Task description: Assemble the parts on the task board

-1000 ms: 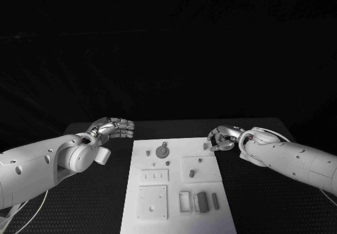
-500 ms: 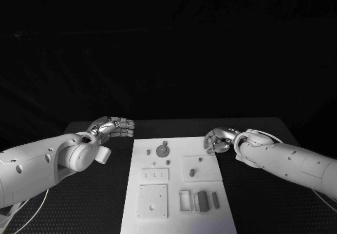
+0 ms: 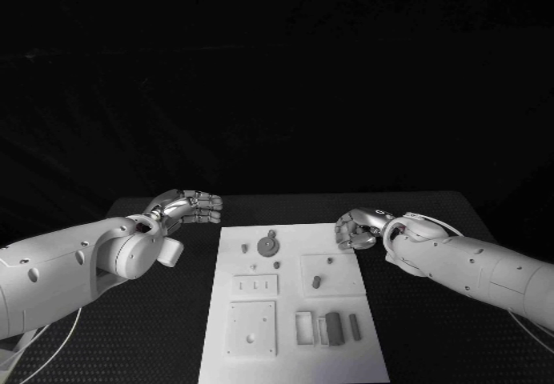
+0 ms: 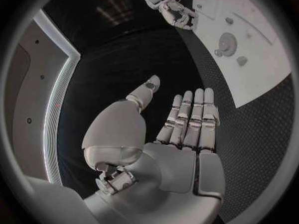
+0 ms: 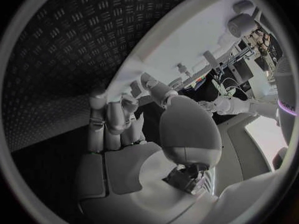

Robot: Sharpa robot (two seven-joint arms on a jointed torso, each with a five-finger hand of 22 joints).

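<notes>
The white task board lies in the middle of the black table. On it are a round grey disc, a short peg in a square plate, and two grey bars near the front. My right hand is curled over the board's far right corner, where its thumb and fingers are part open around a small grey part. Left of the board's far end, my left hand hovers flat with fingers straight and together, holding nothing. The board and right hand lie beyond it.
A slotted white plate and a larger square plate sit on the board's left half. A white frame stands beside the grey bars. Bare black table lies on both sides of the board.
My right hand has moved a little left at the board's far right corner and is now over the small grey part that lay uncovered there. The left hand has stayed put.
</notes>
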